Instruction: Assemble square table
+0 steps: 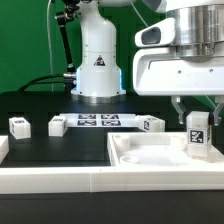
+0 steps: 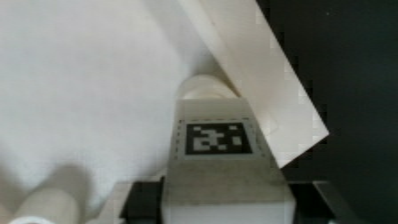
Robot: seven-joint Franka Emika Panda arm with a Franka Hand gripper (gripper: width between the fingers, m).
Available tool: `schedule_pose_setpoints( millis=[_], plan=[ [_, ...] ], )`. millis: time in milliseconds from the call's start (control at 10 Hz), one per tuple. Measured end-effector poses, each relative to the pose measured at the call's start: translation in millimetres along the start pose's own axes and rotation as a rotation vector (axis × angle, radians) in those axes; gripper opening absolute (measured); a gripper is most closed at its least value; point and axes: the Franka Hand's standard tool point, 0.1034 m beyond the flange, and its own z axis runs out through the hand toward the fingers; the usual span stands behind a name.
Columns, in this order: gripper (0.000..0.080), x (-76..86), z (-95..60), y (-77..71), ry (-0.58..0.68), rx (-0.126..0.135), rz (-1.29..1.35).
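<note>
- The rail [image 1: 50, 182] lies nearest, along the front, with the slab [image 1: 150, 150] just behind it. Whether the two touch is unclear. If they do not, a downward push could slide the slab.
- The slab lies flat on the black table, at the exterior view's right (its recessed face is up).
- A leg [image 1: 197, 135] stands upright over the slab's right part. The gripper [image 1: 197, 113] pinches it, with one finger pressed on each side and the tag facing outward.
- Whether the leg's lower end is seated in a hole is hidden, so a slight offset could jam it on the rim or cross its thread.
- In the wrist view the leg [image 2: 217, 140] sits close to the slab's edge [image 2: 267, 70], with dark table just beyond. A sideways error there could take it off the slab entirely.
- The hold is on smooth white plastic, so the leg could slip or tilt between the fingers under a twist.
- Further back, one loose leg [image 1: 152, 124] lies just behind the slab (near enough for a low sweep of the arm to knock it).
- Two more legs [image 1: 56, 126] [image 1: 19, 125] lie well apart toward the exterior view's left, at little risk.
- The marker board [image 1: 98, 121] lies farthest, in front of the robot base, clear of the work.
</note>
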Motion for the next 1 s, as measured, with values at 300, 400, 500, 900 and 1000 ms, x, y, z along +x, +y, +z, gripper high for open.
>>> schedule_pose_setpoints(
  millis=[300, 400, 500, 900, 1000],
  plan=[
    [0.029, -0.4, 0.2, 0.3, -0.009, 0.005, 0.188],
    [0.029, -0.6, 0.3, 0.5, -0.015, 0.008, 0.255],
    [0.029, -0.7, 0.4, 0.4, -0.017, 0.009, 0.28],
    [0.0304, -1.5, 0.8, 0.2, -0.024, 0.012, 0.32],
    [0.0479, -1.6, 0.7, 0.1, -0.024, 0.011, 0.309]
  ],
)
